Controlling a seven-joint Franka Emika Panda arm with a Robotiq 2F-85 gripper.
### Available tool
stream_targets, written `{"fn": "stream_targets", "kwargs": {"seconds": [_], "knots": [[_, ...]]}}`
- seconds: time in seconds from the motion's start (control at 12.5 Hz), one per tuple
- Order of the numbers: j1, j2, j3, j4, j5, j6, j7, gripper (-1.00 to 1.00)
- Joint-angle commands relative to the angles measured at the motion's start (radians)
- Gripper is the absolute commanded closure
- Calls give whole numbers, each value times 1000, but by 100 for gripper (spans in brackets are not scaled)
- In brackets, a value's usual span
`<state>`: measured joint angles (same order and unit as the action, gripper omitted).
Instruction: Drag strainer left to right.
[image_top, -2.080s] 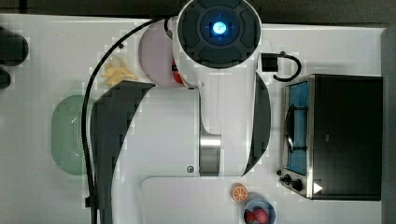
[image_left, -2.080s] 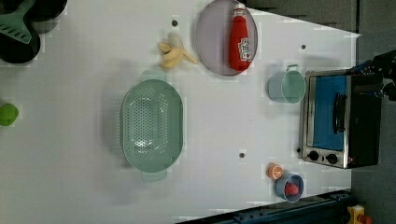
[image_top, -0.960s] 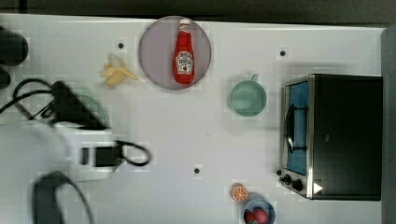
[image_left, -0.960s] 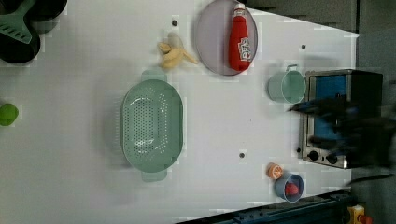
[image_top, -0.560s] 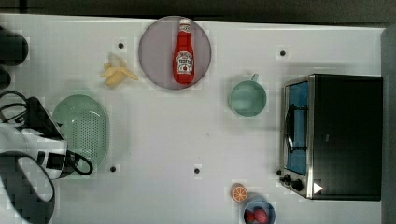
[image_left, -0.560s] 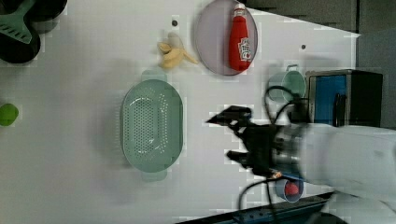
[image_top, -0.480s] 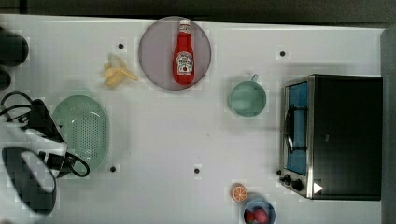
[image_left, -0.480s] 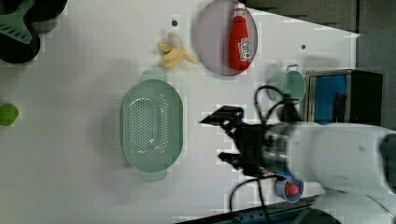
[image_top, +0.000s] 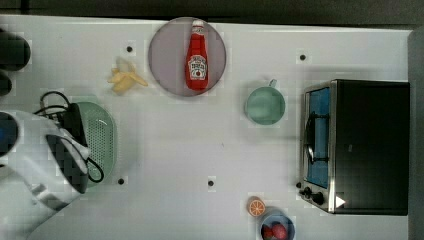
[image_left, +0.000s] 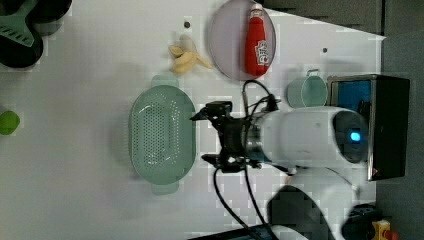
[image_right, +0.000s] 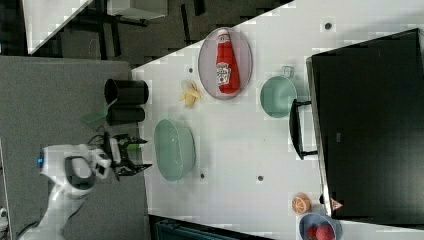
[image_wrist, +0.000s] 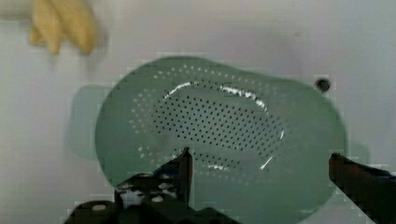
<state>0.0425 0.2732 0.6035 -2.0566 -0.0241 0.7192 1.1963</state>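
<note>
my gripper (image_left: 204, 136) hangs wide open, holding nothing — in the left view the strainer (image_left: 161, 138) lies at its 9 o'clock, long axis 12-to-6.

The red ketchup bottle (image_top: 196, 60) on the plate (image_top: 165, 60) carried a white label, but its lettering was too blurred to read. No other text, number or sign was legible.

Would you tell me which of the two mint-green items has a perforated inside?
The large oval mint-green plastic strainer, dotted with holes; the small round green mug is smooth inside.
</note>
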Motion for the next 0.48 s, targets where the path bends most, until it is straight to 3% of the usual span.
{"fn": "stream_targets", "kwargs": {"seconds": [0.08,0.48], "knots": [[6,95,-18,-54,13,140,93,-100],[95,239,-130,-59,13,304,93,-100]]}}
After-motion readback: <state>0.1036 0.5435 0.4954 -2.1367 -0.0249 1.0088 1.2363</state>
